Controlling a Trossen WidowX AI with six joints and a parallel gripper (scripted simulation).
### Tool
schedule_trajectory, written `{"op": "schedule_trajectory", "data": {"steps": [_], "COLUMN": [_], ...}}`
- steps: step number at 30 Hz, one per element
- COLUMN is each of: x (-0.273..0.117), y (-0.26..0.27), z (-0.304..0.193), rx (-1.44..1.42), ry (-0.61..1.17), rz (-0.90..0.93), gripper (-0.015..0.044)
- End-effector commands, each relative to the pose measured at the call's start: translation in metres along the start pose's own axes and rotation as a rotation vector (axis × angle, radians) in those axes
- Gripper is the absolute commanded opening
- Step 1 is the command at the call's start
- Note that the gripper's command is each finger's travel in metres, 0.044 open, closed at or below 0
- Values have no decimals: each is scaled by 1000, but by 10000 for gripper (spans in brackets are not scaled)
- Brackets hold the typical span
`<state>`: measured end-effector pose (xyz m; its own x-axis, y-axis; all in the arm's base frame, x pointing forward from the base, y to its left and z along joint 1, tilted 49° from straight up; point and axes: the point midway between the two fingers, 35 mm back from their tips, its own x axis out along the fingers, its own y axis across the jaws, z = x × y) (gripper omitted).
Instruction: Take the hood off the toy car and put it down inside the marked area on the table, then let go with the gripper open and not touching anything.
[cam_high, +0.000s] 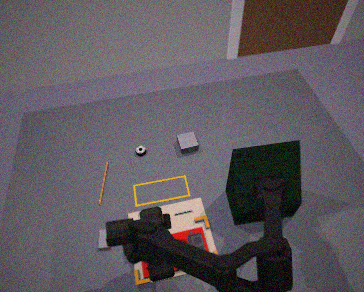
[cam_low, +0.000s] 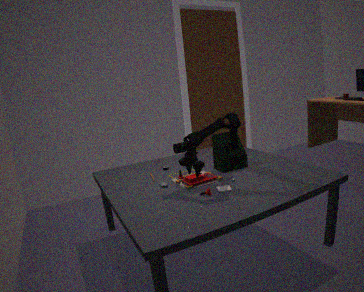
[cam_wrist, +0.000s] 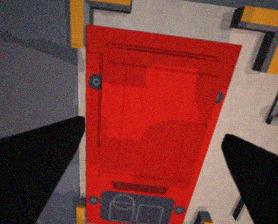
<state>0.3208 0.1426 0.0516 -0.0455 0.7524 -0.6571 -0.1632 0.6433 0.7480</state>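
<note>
The red toy car (cam_high: 181, 235) (cam_low: 206, 178) (cam_wrist: 93, 125) lies on the pale board (cam_high: 192, 205) (cam_wrist: 175, 20). Its hood appears to be the large plain red panel (cam_wrist: 155, 100) in the wrist view; the arm hides most of it in the top view. My gripper (cam_high: 157, 245) (cam_low: 194, 175) (cam_wrist: 154, 131) is open and empty, above the car. In the wrist view one finger stands past each long side of the car. Whether the tips are level with the hood cannot be told. The marked area, a yellow outline (cam_high: 163, 200), lies just beyond the board and has nothing inside it.
Orange corner brackets (cam_high: 202, 219) (cam_wrist: 76, 25) stand around the car. A dark green block (cam_high: 265, 162) stands right of the board. A grey block (cam_high: 187, 141), a small ring (cam_high: 140, 150) and an orange stick (cam_high: 103, 184) lie beyond. A white card (cam_low: 224, 188) lies nearby.
</note>
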Motion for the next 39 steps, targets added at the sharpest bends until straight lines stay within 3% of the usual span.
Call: {"op": "schedule_trajectory", "data": {"steps": [1, 39], "x": [2, 21], "y": [0, 0], "z": [-2, -2], "rx": [8, 8], "ry": [4, 4], "rz": [6, 7], "gripper": [440, 440]}}
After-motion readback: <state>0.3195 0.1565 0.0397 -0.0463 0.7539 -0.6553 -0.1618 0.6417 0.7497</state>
